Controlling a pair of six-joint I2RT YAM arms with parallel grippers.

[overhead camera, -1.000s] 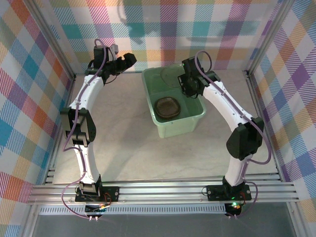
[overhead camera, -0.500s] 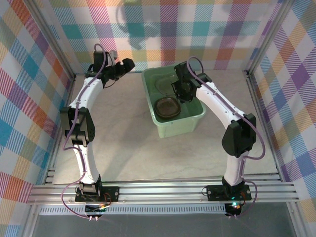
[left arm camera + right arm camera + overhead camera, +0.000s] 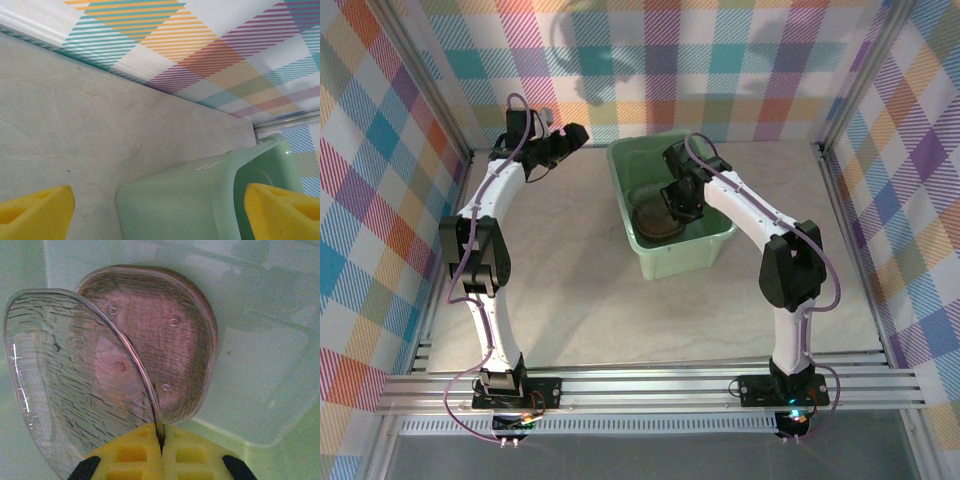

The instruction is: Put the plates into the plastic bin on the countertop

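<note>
From overhead, my right tool (image 3: 680,195) hides a small part of the plates (image 3: 655,212) inside the bin (image 3: 720,237). Its wrist camera shows it clamped on the rim of a tilted plate (image 3: 65,385) above the stack (image 3: 165,335). My left tool (image 3: 159,212) is spread wide over the desk (image 3: 75,125).

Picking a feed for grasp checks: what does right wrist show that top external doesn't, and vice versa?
Right wrist: the right gripper shut on the rim of the held plate, which stands on edge, tilted, above the plate stack lying flat in the plastic bin.
Top external: the left gripper near the back wall, left of the bin, plus bare countertop and the bin's full outline.
Both: the green bin, the brown stack inside it, and the right gripper over it.
</note>
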